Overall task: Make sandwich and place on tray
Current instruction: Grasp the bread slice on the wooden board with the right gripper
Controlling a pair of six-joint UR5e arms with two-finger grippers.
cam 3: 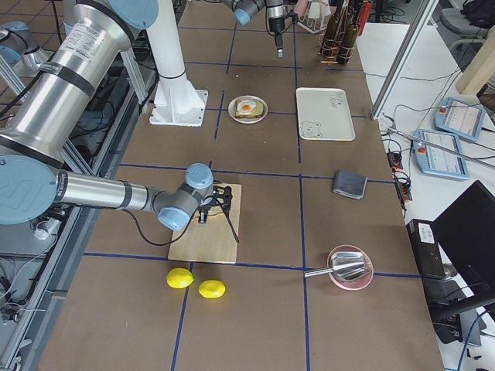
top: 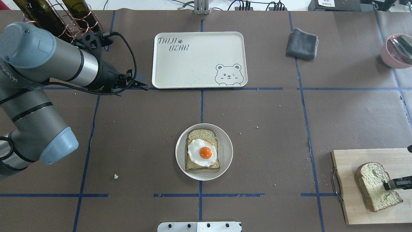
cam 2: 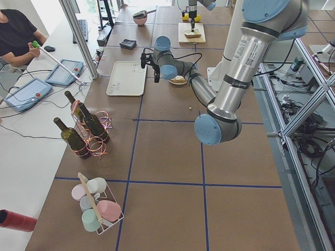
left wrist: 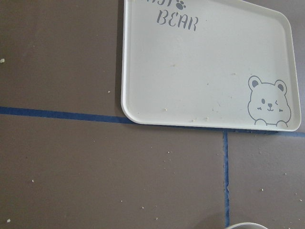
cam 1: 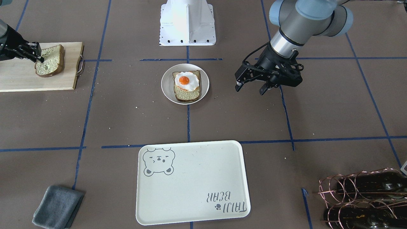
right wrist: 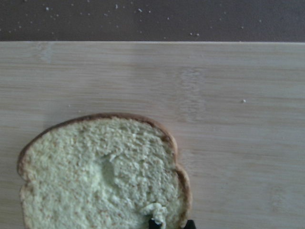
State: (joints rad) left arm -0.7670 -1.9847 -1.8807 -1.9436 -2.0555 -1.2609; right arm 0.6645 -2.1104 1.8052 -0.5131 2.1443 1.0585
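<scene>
One bread slice topped with a fried egg (top: 201, 153) lies on a small round white plate (top: 225, 141) at the table's middle. A second bread slice (top: 375, 183) lies on the wooden cutting board (top: 354, 206). My right gripper (top: 386, 186) is closing on that slice's crust edge; the right wrist view shows the fingertips (right wrist: 155, 222) at the slice (right wrist: 95, 176). The cream tray (top: 193, 61) with the bear drawing is empty. My left gripper (cam 1: 251, 89) is open and empty, above the table beside the tray's corner. The left wrist view shows the tray (left wrist: 200, 71).
A grey folded cloth (top: 302, 43) lies beside the tray. A copper rack with wine bottles (top: 64, 16) stands behind my left arm. A pink bowl (top: 397, 51) sits at the far right edge. Two lemons (cam 3: 197, 284) lie beside the cutting board. The robot's white base (cam 1: 187, 22) stands behind the plate.
</scene>
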